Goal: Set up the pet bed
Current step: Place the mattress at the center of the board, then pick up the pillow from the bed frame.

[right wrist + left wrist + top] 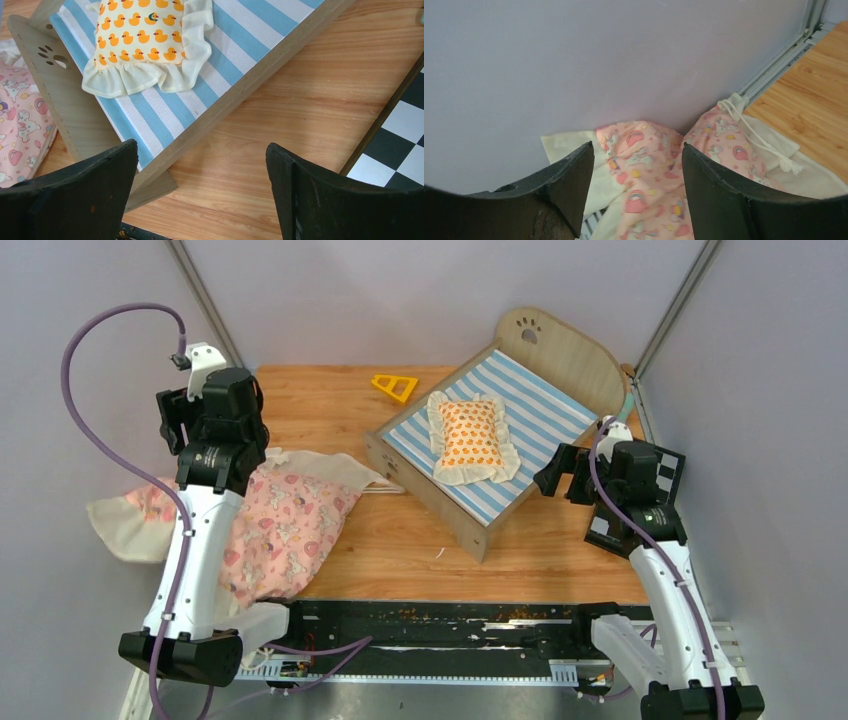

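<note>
Quilt (290, 530) lies crumpled left of bed frame (565, 355), pillow (470, 435) on mattress (540, 405).

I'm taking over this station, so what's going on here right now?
Two arms are setting up the pet bed. Its striped mattress is in, with a duck-print pillow on top. The pink quilt is not on yet: it lies crumpled at the left edge of the table, below the left gripper, which is open and empty. The right gripper hangs open beside the bed, empty too.
</note>
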Robot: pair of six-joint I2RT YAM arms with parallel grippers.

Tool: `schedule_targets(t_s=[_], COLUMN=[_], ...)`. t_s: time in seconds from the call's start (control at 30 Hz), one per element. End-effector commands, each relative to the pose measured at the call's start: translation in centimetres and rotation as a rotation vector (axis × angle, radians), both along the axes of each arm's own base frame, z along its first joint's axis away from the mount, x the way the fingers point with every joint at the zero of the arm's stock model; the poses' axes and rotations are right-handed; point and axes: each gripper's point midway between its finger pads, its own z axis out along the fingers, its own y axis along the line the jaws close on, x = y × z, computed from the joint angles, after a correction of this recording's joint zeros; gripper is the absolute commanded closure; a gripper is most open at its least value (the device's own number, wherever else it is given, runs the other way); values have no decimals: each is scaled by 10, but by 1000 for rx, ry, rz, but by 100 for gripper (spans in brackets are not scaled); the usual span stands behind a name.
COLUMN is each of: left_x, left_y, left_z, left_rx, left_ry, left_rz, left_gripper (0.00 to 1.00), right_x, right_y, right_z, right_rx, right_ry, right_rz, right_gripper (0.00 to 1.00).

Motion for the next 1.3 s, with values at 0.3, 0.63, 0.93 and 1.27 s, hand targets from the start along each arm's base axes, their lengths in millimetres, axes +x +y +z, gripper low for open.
schedule_targets(t_s=[0.3, 0.63, 0.93, 1.27], left_x=[63, 40, 8, 2], left_y=[-137, -229, -206, -197], left_z=[-39, -74, -101, -124], left_rx=[-329, -404, -391, -390], left_ry=[2, -9, 26, 59], left_rz=[-674, -1000, -977, -932], left_gripper=[24, 20, 16, 17], right_x=[22, 86, 167, 173], right_y=[5, 93, 143, 131], right_z=[11, 32, -26, -57], right_rx=[0, -198, -263, -355], right_ry=[-11, -50, 108, 147], right_rz=[17, 130, 184, 134], right_gripper=[1, 0, 0, 63])
